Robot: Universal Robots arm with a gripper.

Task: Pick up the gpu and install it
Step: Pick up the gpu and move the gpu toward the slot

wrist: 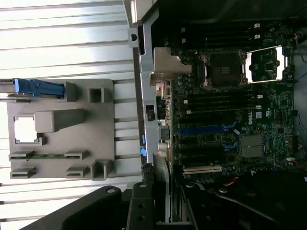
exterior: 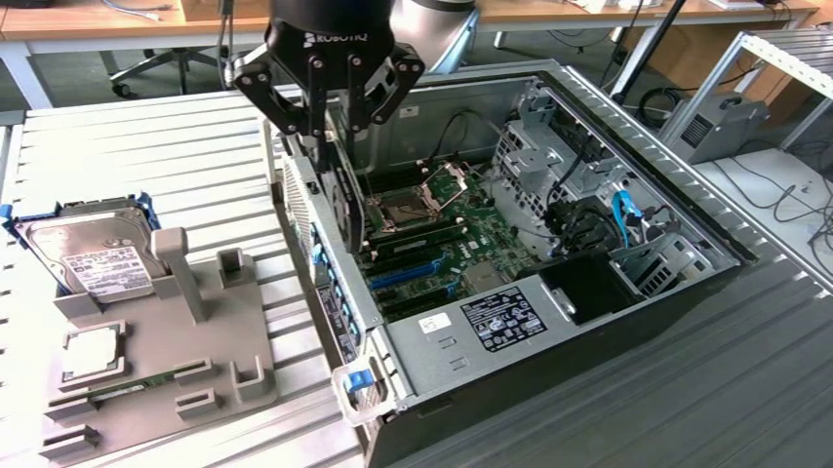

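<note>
The gripper [exterior: 336, 127] had its jaws clamped on the upper edge of the gpu [exterior: 345, 195], one finger on each face of the card. The gpu hung upright and edge-down from that grip, above the open computer case [exterior: 586, 390], close to the case wall on the exterior view's left. Its lower edge stood over the motherboard [exterior: 482, 234], beside the CPU socket [exterior: 397, 205] and just short of the blue expansion slots [exterior: 404, 273]; whether it touched the board could not be told.

In the wrist view the gripper [wrist: 165, 203] held the gpu [wrist: 162, 191] edge-on along the case's rear wall, with the blue expansion slots [wrist: 206, 129] and the CPU socket [wrist: 223, 69] beyond it.

The power supply [exterior: 501, 312] lay at the near end of the case. Well apart, outside the case on the exterior view's left, a grey holder [exterior: 156, 361] carried a hard drive [exterior: 85, 253] and a memory stick [exterior: 131, 380].
</note>
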